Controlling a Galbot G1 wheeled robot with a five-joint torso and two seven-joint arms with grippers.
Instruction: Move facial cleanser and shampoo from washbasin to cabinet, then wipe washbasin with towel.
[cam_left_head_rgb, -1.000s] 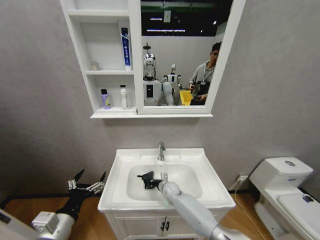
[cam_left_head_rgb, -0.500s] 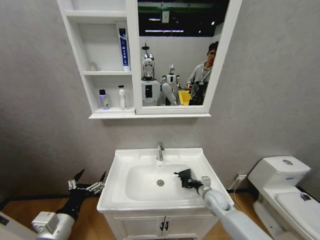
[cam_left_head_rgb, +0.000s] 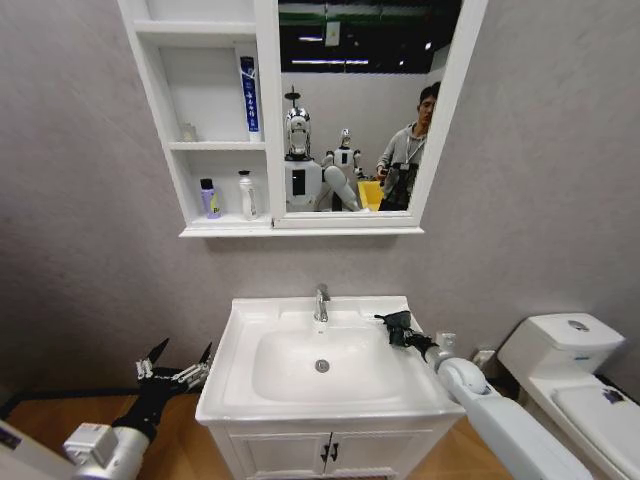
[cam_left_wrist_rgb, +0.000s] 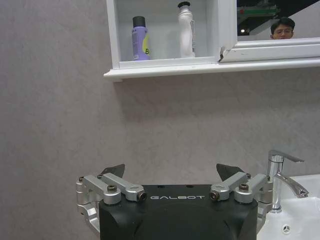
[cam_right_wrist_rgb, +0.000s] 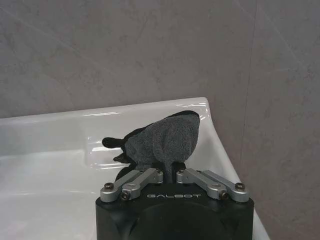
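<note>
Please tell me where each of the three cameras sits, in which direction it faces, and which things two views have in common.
Head view: high on the robot, facing the wall, cabinet and washbasin; both arms show.
Left wrist view: behind the open left gripper, beside the washbasin, facing the cabinet's bottles.
Right wrist view: behind the right gripper, shut on the towel, at the washbasin's back right corner.
Shared: towel, washbasin, tap, bottles.

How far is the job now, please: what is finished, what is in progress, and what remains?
Done: two bottles stand on the cabinet's lowest shelf, and none is on the washbasin. In hand: the right gripper, shut on the towel, is at the washbasin's back right corner. The left gripper waits open beside the washbasin. Left: finishing the wipe.
</note>
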